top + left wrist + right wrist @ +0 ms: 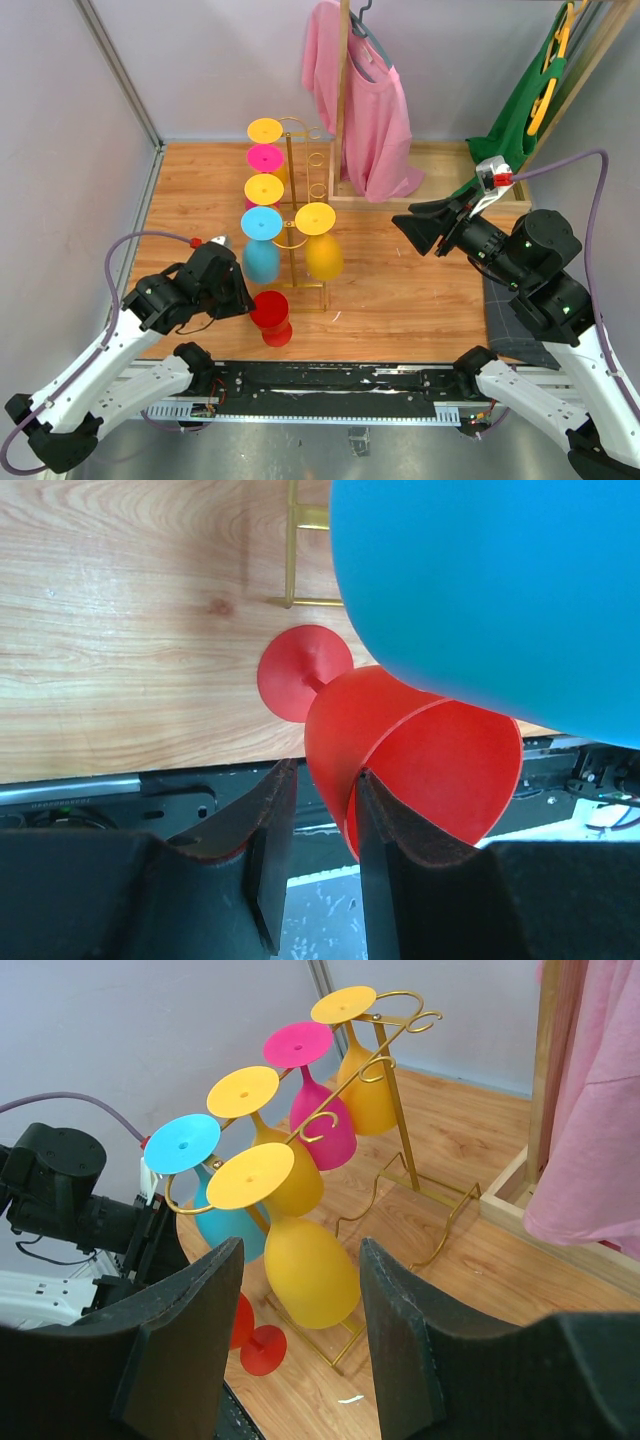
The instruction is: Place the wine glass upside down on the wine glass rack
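Observation:
The red wine glass [270, 318] stands on its foot [305, 672] at the table's near edge, just in front of the wine glass rack [291, 180]. My left gripper [243, 300] is open at its rim [325, 770]. One finger [385, 830] is inside the bowl against the wall. The other finger [270, 820] is outside, with a small gap to the glass. The gold wire rack [410, 1150] carries several glasses hanging upside down, in yellow, pink and blue. My right gripper [415, 228] hovers open and empty right of the rack [300, 1250].
A hanging blue glass [480, 590] is close above the red one. A yellow glass [310, 1270] hangs at the rack's front. A wooden clothes stand [343, 90] with a pink shirt [375, 110] is behind. Green cloth [515, 110] hangs at the back right.

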Tool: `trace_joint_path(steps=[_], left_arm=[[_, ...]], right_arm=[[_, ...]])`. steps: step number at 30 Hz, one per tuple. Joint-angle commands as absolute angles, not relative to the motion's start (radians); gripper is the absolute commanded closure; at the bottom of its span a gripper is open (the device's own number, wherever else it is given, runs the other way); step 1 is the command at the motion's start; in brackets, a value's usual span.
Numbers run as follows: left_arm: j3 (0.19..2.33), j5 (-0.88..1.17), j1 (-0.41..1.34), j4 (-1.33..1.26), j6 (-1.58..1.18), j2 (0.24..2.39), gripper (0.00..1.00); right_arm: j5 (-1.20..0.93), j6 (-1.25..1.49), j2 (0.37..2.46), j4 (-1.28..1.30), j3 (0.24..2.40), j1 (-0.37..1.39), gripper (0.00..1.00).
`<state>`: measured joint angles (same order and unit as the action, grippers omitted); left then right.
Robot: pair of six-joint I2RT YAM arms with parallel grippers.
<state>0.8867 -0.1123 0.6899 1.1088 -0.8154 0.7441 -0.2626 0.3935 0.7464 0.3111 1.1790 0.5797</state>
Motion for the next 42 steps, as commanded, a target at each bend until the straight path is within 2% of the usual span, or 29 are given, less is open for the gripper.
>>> trace_joint_path(steps=[1, 13, 19, 24, 31, 42], left_arm=[[0.866, -0.115, 0.696, 1.098, -0.805, 0.734, 0.65], [0.834, -0.118, 0.696, 1.099, -0.825, 0.704, 0.76], [0.833, -0.12, 0.696, 1.099, -0.826, 0.695, 0.93], [0.834, -0.114, 0.696, 1.098, -0.828, 0.69, 1.0], [0.865, -0.051, 0.696, 1.089, -0.793, 0.686, 1.0], [0.986, 0.19, 0.696, 1.036, -0.727, 0.67, 1.0]], right_arm=[[-0.262, 0.397, 0.741, 0.276, 1.168, 0.568, 0.48], [-0.258, 0.4, 0.741, 0.271, 1.165, 0.568, 0.48], [-0.258, 0.403, 0.737, 0.271, 1.165, 0.567, 0.48], [-0.258, 0.404, 0.735, 0.271, 1.165, 0.568, 0.48], [-0.255, 0.407, 0.732, 0.271, 1.168, 0.567, 0.48], [-0.258, 0.404, 0.744, 0.272, 1.184, 0.567, 0.48]])
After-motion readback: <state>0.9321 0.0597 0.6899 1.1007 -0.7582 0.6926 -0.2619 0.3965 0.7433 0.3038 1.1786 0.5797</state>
